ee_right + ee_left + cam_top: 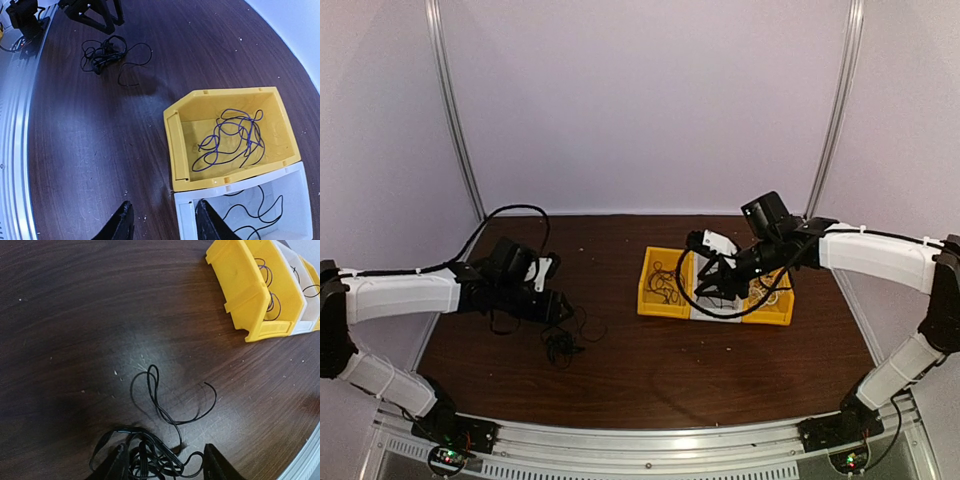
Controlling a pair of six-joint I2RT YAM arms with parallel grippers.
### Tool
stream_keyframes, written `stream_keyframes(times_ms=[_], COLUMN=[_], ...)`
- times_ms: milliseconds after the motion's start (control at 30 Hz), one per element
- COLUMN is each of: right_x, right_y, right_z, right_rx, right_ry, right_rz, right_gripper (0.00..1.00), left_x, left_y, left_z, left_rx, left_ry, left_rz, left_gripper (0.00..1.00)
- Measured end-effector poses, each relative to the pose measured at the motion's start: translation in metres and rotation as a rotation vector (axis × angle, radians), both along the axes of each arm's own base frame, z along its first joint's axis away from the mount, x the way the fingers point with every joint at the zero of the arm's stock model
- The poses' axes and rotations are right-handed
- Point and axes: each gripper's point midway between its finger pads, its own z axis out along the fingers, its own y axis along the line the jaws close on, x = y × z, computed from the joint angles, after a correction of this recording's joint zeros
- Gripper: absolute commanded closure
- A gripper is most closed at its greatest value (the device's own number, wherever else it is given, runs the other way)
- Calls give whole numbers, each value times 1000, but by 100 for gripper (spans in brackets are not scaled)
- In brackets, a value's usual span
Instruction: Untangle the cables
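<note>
A tangle of thin black cables (145, 460) lies on the dark wooden table, with one loose strand (156, 390) looping away from it. My left gripper (165, 467) stands open just over the tangle, one finger on each side of it and neither pressing on the cables. From above, the tangle (560, 345) sits just in front of the left gripper (558, 305). My right gripper (165, 225) is open and empty above the near corner of a white bin (200, 200). The right wrist view also shows the tangle (105, 52) far off.
A yellow bin (175, 140) holds a purple cable (230, 140). The white bin beside it holds a black cable (260, 210). A second yellow bin (770, 300) closes the row on the right. The table's metal front rail (15, 150) runs along the near edge.
</note>
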Motion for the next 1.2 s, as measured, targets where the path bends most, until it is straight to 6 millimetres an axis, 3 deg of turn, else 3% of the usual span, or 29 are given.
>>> stream_keyframes(times_ms=[133, 333, 567, 733, 1200], right_x=[-18, -27, -25, -22, -17], right_y=[-4, -15, -17, -15, -17], right_z=[-17, -14, -18, -15, -16], right_rx=[-15, 17, 30, 40, 18], right_ry=[23, -70, -115, -137, -176], right_rz=[17, 5, -5, -3, -7], right_gripper=[56, 57, 56, 56, 56], left_x=[-4, -13, -9, -2, 2], left_y=[-3, -13, -42, -49, -35], left_z=[-21, -47, -47, -50, -62], left_rx=[25, 71, 90, 166, 305], left_ry=[69, 141, 127, 99, 111], left_rz=[0, -18, -63, -48, -6], left_gripper=[50, 51, 62, 70, 81])
